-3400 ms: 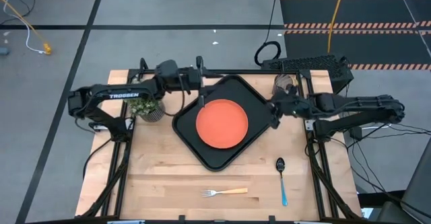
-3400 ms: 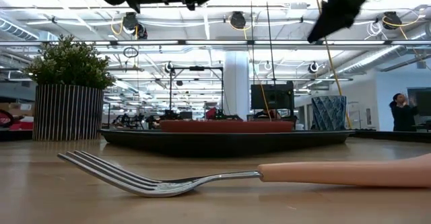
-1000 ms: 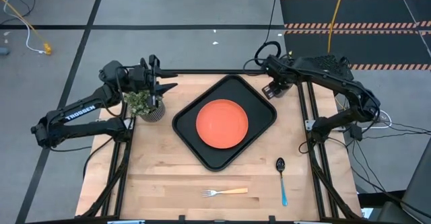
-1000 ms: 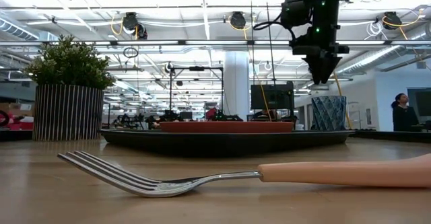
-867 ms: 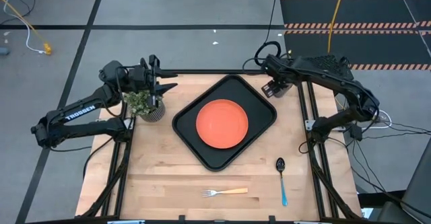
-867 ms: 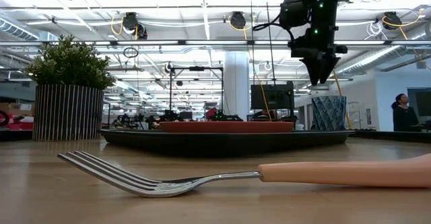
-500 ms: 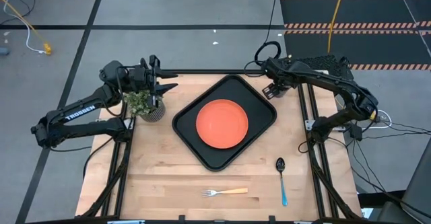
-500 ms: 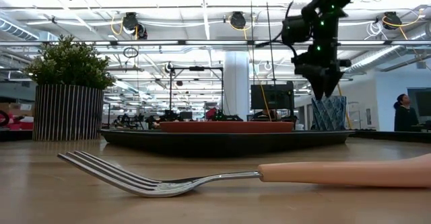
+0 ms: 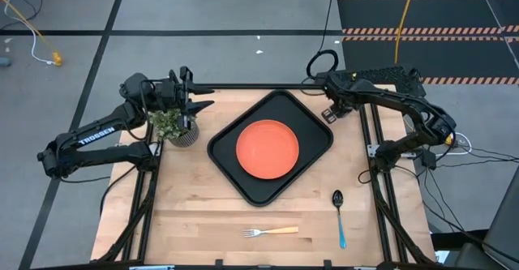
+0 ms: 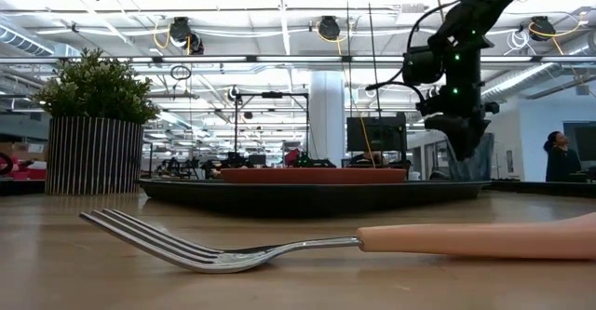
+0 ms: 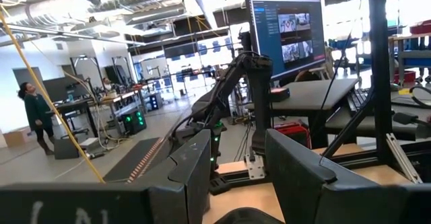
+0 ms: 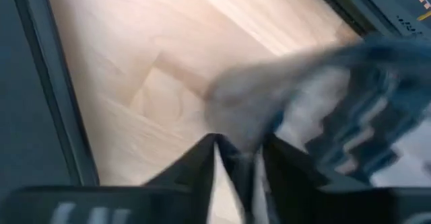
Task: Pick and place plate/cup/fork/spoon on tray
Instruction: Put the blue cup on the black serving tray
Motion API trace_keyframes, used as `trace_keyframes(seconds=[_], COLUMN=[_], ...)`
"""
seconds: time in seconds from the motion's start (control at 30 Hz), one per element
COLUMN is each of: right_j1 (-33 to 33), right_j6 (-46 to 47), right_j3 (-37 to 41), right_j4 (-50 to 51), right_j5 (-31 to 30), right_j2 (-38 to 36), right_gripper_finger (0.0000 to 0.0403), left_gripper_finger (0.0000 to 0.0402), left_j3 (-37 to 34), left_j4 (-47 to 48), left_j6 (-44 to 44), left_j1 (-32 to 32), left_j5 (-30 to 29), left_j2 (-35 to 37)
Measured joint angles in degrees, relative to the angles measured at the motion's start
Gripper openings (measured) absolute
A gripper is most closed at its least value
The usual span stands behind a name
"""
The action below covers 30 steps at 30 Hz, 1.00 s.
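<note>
From above, the plate [image 9: 267,148] lies on the tray [image 9: 316,129], and the right gripper [image 9: 330,113] hides the cup. Its wrist view shows the fingers [image 12: 202,158] straddling the cup [image 12: 316,109] rim, grip unclear. The left gripper [image 9: 199,105] hangs open by the plant [image 9: 174,126].

Left arm: stretched to far left corner, parked high | left gripper [image 9: 197,105]: fingers partly apart, nothing between, aimed inward | right arm: elbow bent, reaching to far right corner | right gripper [image 9: 331,114]: pointing straight down, low [image 10: 463,142] | right fingers [image 12: 202,158]: partly apart, grip not clear
</note>
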<state>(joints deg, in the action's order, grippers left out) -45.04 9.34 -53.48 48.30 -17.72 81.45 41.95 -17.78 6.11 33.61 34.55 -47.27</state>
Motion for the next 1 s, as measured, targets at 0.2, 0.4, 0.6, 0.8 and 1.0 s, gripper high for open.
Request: trace_keyframes(seconds=[0.2, 0.4, 0.6, 0.8, 1.0], right_j1=[0.5, 2.5, 8.1, 18.3, 27.1], right_j6=[-3.0, -4.2, -4.1, -8.1, -11.1], right_j3=[0.0, -1.1, -8.8, -16.5, -23.1], right_j4=[-0.5, -0.7, -1.4, -7.1, -7.3], right_j5=[-0.2, -0.1, 3.8, 6.0, 5.8], right_j2=[0.0, -1.5, -2.5, -1.4, 3.0], right_gripper_finger=[0.0011, 0.0003, 0.0002, 0.0001, 0.0001], left_gripper_finger=[0.0145, 0.0145, 0.0145, 0.0145, 0.0145], left_j3=[0.0, 0.0, 0.0, 0.0, 0.0], left_j4=[0.0, 0.9, 1.3, 1.3, 1.7], left_j6=[0.2, 1.9, 3.1, 3.0, 3.0], left_j1=[0.0, 0.0, 0.5, 1.9, 4.0], left_j5=[0.0, 0.0, -0.1, -0.1, -0.1], left_j2=[0.0, 0.0, 0.0, 0.2, 1.4])
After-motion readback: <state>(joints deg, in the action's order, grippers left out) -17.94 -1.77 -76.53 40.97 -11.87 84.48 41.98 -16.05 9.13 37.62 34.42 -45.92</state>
